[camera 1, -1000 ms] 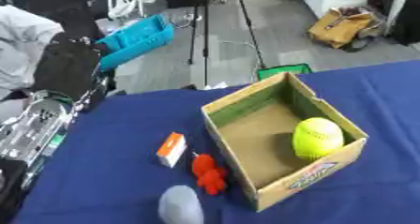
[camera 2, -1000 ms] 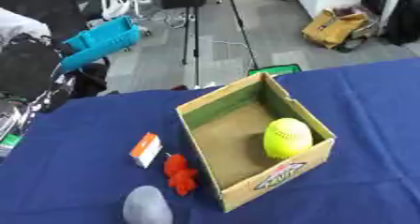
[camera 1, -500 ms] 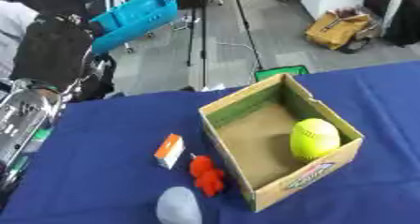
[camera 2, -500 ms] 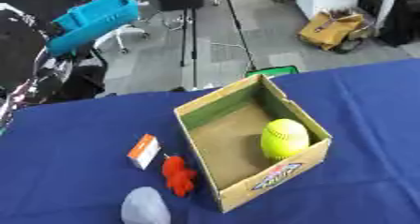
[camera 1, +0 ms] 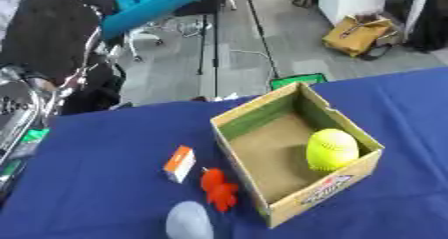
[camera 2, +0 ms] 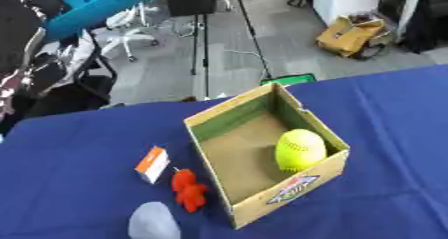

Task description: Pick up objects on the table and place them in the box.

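One cardboard box (camera 1: 294, 155) is seen on the blue-covered bench (camera 1: 105, 183), open at the top and set at an angle to the bench edge. Inside it, exactly one thing is counted: a yellow-green ball (camera 1: 332, 149), lying on the box floor against the right-hand wall, near the front corner. A printed label is carried on the box's front outer face; its words cannot be made out.

Outside the box, three loose things are counted, all left of it. One small orange-and-white carton (camera 1: 179, 163) is placed well clear of the box wall. One red, lumpy object (camera 1: 218, 189) is found just beside the box's left wall, a little nearer the front than the carton. One pale grey, rounded object (camera 1: 188, 222) is seen at the bottom edge of the view, partly cut off, just below the red one.

Only the robot's left hand can be made out in either view, but whether the fingers are apart or together cannot be told. Silver machinery (camera 1: 16, 114) is glimpsed at the left edge, beside the bench.
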Available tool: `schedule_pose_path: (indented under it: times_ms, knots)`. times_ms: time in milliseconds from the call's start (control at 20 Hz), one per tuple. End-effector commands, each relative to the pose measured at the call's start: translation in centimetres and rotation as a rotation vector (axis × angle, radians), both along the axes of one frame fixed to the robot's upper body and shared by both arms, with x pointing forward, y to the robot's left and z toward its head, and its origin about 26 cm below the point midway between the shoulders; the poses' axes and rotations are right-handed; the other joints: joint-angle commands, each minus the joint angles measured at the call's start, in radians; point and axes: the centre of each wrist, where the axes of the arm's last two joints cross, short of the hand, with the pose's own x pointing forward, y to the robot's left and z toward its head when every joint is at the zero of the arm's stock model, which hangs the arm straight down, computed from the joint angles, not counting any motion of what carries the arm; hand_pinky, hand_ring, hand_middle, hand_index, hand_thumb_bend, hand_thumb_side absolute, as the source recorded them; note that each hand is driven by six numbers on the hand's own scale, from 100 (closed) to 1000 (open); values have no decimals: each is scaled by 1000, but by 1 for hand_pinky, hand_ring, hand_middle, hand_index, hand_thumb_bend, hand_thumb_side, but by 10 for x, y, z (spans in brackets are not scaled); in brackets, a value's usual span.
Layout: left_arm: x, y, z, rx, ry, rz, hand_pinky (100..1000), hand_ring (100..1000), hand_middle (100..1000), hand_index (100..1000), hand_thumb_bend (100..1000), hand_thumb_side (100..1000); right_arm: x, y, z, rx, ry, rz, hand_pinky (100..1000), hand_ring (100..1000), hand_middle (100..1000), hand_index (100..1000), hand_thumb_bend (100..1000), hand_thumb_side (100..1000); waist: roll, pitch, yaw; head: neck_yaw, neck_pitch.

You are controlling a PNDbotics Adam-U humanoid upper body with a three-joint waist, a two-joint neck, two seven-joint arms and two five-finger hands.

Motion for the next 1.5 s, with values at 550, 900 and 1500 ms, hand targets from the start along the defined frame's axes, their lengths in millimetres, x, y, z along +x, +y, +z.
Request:
schedule_pose_path:
  times_ms: [550, 900, 1500]
  knots:
    - [-21, -32, 29, 80, -82, -163, 758, 450, 304, 625, 100, 100, -3, 0, 11, -23, -33, -4, 873, 768, 509, 596, 100, 426, 0, -34, -8, -17, -29]
    - [-22, -51, 30, 129, -63, -236, 756, 455, 310, 627, 100, 100, -3, 1, 12, -23, -36, 2, 873, 768, 510, 595, 100, 424, 1, -40, -17, -24, -37]
    - [-21, -73, 25, 180, -28, -330, 761, 454, 318, 627, 100, 100, -2, 2, 14, -22, -45, 20, 873, 768, 510, 594, 100, 422, 0, -37, -24, -32, -39]
